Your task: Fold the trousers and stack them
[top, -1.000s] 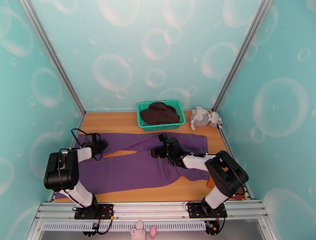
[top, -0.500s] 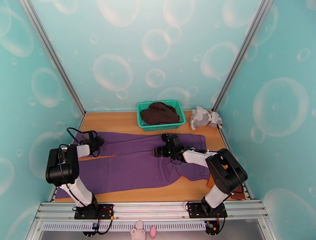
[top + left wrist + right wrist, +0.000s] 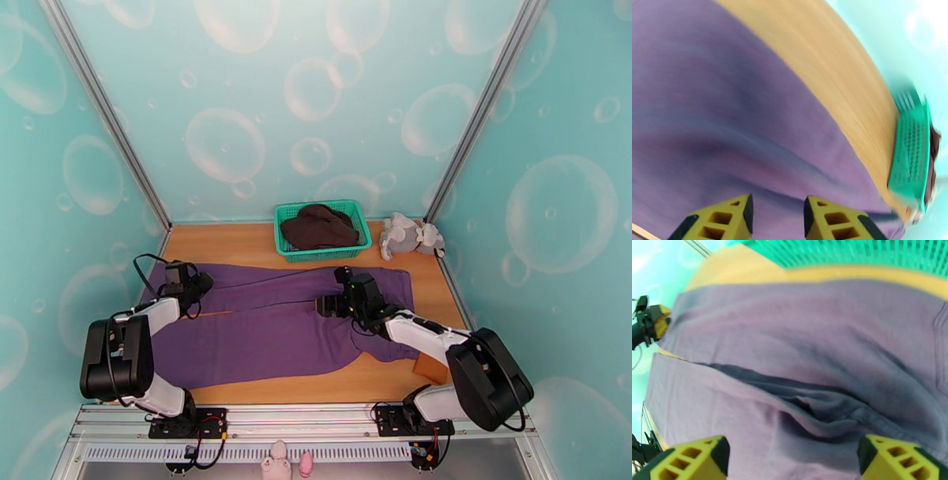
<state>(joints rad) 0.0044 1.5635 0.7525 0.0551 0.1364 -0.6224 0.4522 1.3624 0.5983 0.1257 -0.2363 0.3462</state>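
the purple trousers (image 3: 276, 324) lie spread flat on the wooden tabletop (image 3: 237, 235), waist toward the right and the 2 legs running out to the left. the far leg lies straight. the near leg is wider and reaches toward the front left corner. a thin wedge of bare wood shows between the legs near their left ends.

the left pincer (image 3: 201, 286) sits low over the left end of the far leg. in the left wrist view its yellow fingers (image 3: 725, 219) stand partly apart with purple cloth showing in the gap between them. that view is blurred, so it seems nothing is pinched, but i cannot tell whether the tips touch the fabric.

the right pincer (image 3: 324, 305) is over the crotch, where the 2 legs meet. in the right wrist view its fingers (image 3: 691, 461) stand wide apart, with a bunched fold of cloth lying between and ahead of them.

behind the trousers, at the back of the tabletop, a green basket (image 3: 324, 253) holds a dark brown garment (image 3: 318, 226). a grey plush toy (image 3: 409, 235) lies just beside the basket on its right.
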